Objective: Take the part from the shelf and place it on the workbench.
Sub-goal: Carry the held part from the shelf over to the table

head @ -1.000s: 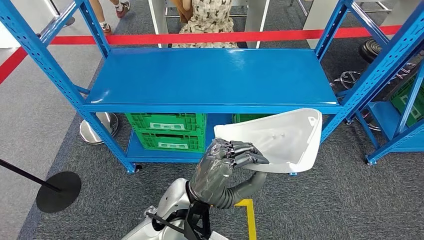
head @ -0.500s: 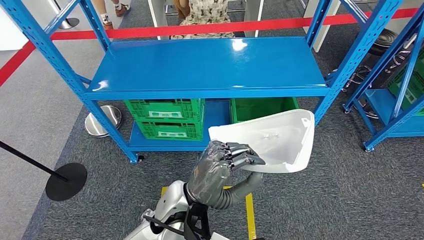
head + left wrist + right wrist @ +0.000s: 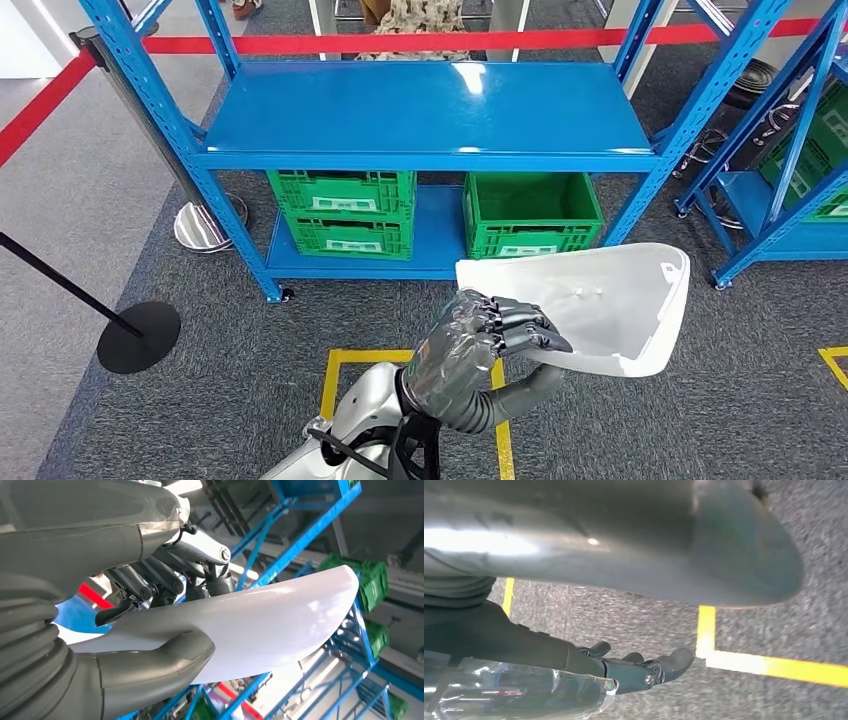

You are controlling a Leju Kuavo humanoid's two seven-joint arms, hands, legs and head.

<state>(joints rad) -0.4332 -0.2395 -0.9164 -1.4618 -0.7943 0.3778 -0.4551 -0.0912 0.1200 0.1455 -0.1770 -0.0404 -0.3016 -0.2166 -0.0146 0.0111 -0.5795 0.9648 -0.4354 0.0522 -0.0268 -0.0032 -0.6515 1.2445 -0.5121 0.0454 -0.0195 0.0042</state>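
Item: white part [image 3: 600,305], a curved shell panel. It was held in the air over grey carpet, in front of the blue shelf [image 3: 425,110] and clear of it. Its long axis ran roughly parallel to the shelf's front edge; the broad rounded end pointed to the robot's right, and the hollow side faced up.

Left robot hand [image 3: 480,335]: gripped the part's near-left edge, dark fingers [image 3: 150,582] over the rim and thumb beneath.

Right robot hand [image 3: 634,672]: hung over the carpet with its fingers loosely extended, holding nothing.

Below the shelf's top board: green crates [image 3: 345,215]. Yellow floor tape [image 3: 350,360] lay on the carpet in front of the shelf.
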